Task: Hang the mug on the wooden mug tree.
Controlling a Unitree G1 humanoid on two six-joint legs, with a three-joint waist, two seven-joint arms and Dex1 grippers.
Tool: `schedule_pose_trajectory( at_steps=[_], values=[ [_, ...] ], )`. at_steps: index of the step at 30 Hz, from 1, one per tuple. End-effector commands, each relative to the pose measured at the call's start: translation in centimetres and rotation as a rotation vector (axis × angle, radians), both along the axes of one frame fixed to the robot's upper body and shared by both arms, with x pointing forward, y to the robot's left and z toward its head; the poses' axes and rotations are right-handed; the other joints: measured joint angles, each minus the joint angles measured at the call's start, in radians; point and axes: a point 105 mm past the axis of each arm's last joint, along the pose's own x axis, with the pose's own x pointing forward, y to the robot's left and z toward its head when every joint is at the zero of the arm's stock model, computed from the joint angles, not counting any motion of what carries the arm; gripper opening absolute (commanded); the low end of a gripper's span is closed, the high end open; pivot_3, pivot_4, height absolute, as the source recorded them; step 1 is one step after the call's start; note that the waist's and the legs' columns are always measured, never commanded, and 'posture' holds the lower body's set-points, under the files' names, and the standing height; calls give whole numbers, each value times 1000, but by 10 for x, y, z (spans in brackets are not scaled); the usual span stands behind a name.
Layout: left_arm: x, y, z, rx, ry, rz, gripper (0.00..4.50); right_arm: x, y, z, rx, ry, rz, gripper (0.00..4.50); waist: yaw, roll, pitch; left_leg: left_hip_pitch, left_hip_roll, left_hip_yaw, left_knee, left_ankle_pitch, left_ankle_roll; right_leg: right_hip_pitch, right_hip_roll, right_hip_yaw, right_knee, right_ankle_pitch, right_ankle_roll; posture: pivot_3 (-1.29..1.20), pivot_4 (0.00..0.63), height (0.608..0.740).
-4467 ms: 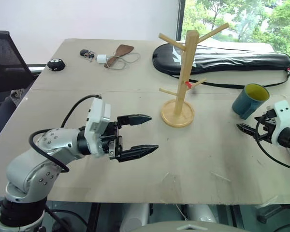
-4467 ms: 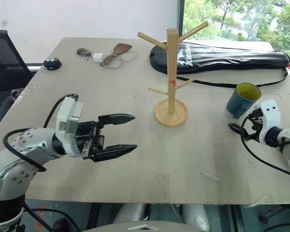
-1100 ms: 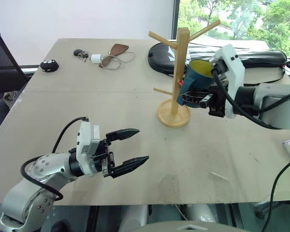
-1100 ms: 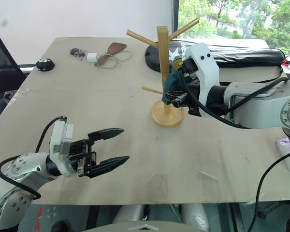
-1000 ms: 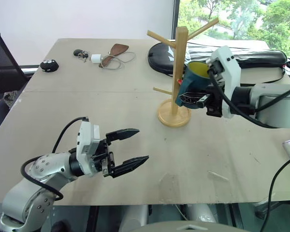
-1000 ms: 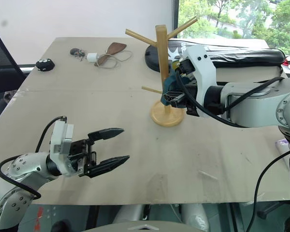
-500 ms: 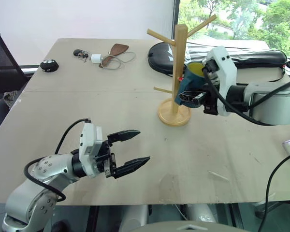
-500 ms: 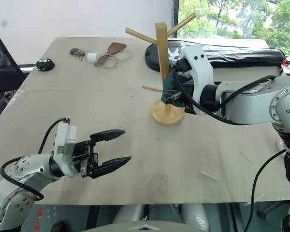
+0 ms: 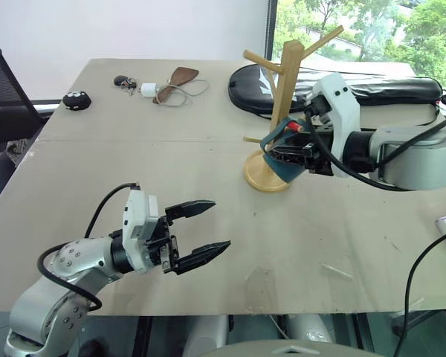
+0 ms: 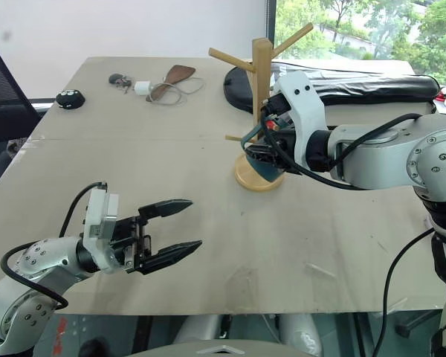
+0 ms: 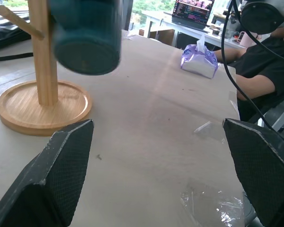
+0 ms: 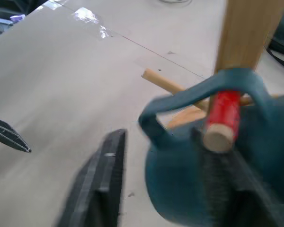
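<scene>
The beige counter (image 9: 208, 163) carries the light wooden mug tree (image 9: 281, 111) at 1 o'clock. The dark teal-blue cylindrical mug (image 12: 213, 189) hangs by its loop handle on a red-tipped peg. The right gripper (image 12: 175, 189) has its fingers (image 12: 102, 184) spread around the mug. The left gripper (image 9: 201, 230) has its fingers wide apart at 7 o'clock, holding nothing

Bright, even daylight comes from the window (image 9: 357, 30) at the far right, leaving only soft, faint shadows on the pale surface (image 9: 208, 171). In the right wrist view the mug (image 12: 199, 189) is smeared with blur, while the head views stay sharp.
</scene>
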Motion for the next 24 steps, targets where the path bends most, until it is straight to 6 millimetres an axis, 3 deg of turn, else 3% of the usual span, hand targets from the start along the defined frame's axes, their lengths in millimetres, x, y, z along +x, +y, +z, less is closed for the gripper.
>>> schedule_pose_trajectory(
  at_steps=[1,6,12,15,17,19,24],
  values=[
    [-3,-2,5,-11,-31,-7,4500,-8,-14,10,-11,-64,8,2785,2,0,0,0,0,0,0,0,0,0,0,0,0,0,0,0,150,738],
    [0,-1,7,-29,-29,16,4500,-37,-29,5,-20,-99,120,2785,10,0,0,-3,0,-3,1,-2,3,0,0,-4,-1,0,0,0,150,738],
    [9,-1,7,-27,-29,69,4500,-55,-55,2,159,-254,128,2785,12,-1,-1,-3,0,-5,4,-2,4,1,0,-6,1,0,0,0,150,738],
    [13,3,6,-16,-23,98,4500,-56,-75,-22,88,-286,80,3620,25,-1,-1,-3,-1,-6,7,-2,4,3,0,-7,2,0,0,0,150,738],
    [14,7,3,-4,-3,119,4500,-61,-97,-42,62,-281,28,4484,29,-1,-1,-3,-1,-6,9,-2,4,4,0,-7,2,0,0,0,150,738],
    [14,14,-1,10,29,146,4500,-69,-126,-69,-16,-273,-40,4484,37,-1,-2,-3,-1,-8,9,-2,4,4,0,-10,2,0,0,0,150,738],
    [9,30,-16,67,91,182,4500,-94,-170,-99,-108,-249,-105,4484,29,1,-1,1,-1,-7,10,-2,4,8,1,-8,2,0,0,0,150,738]
  ],
)
